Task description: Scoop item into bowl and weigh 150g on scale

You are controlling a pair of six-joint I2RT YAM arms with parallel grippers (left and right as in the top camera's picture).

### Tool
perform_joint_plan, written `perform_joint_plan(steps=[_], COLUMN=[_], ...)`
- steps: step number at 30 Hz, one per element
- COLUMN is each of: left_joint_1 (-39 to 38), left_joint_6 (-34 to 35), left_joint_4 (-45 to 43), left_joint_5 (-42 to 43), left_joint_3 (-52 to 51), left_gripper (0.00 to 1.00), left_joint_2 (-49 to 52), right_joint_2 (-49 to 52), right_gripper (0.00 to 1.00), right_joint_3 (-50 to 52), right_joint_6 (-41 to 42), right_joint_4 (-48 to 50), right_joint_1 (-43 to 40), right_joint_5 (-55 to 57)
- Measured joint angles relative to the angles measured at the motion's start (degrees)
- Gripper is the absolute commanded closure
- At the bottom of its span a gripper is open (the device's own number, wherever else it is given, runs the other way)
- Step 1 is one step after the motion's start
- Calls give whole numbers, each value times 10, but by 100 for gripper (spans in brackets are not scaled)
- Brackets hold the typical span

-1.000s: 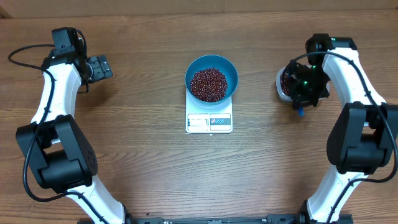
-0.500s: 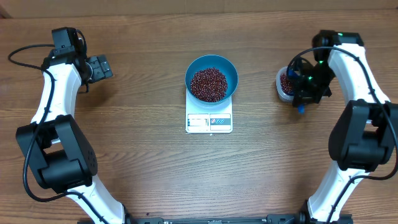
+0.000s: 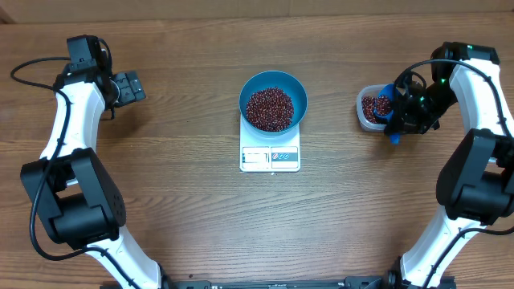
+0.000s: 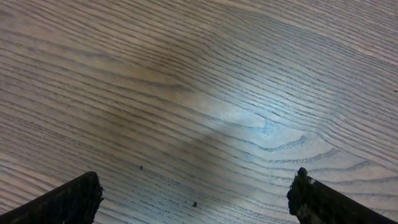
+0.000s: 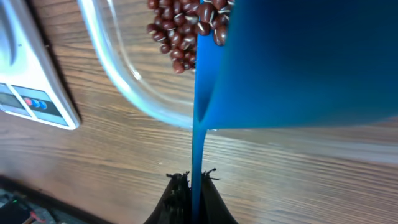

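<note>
Jaws of the right gripper [image 5: 189, 198], at the bottom centre of the right wrist view, are clamped hard on the thin handle of the blue scoop [image 5: 292, 62]. Those of the left gripper [image 4: 196, 196] stand wide apart with nothing between them, above the bare wooden table [image 4: 199, 93].

Overhead view:
- **Upper left:** the left arm is parked, well apart from everything else.
- **Centre:** the blue bowl [image 3: 300, 96] sits on the white scale [image 3: 270, 157] and holds a broad heap of red-brown beans [image 3: 269, 109]. The scale's display faces the lower edge of the frame, and its reading is too small to tell.
- **Right:** the clear plastic tub [image 3: 361, 116] holds more beans, and the scoop's cup is at the tub's right side.

In the right wrist view a few beans lie at the cup's edge. The cup is loaded with beans.

Judged step: drawing a scoopful from the tub to carry to the bowl. To do it well:
1. Keep the cup level and lift it clear of the tub's rim before moving toward the centre of the frame.
2. Travel slowly, because a pinch on so thin a handle may let the scoop swivel.
3. Tip in only small amounts, as the bowl already looks well filled.
4. Keep the scoop from touching the bowl or scale, since any pressure would falsify the weight.
</note>
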State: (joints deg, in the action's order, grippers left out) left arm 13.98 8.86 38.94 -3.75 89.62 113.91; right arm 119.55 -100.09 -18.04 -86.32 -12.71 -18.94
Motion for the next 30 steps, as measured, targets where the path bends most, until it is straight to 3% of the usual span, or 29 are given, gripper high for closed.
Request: perform_joint_plan(steps=[18,30], left_joint_1=[0,0], left_joint_6=[0,0], left_joint_4=[0,0], left_joint_5=[0,0], left_joint_3=[0,0], left_gripper=[0,0], left_joint_2=[0,0], right_joint_2=[0,0], right_gripper=[96,96], right_joint_3=[-50,-101], right_joint_6=[-61,-108], right_joint_4=[-57,-60], right_joint_1=[-61,-59], right_joint_5=[-121,-297])
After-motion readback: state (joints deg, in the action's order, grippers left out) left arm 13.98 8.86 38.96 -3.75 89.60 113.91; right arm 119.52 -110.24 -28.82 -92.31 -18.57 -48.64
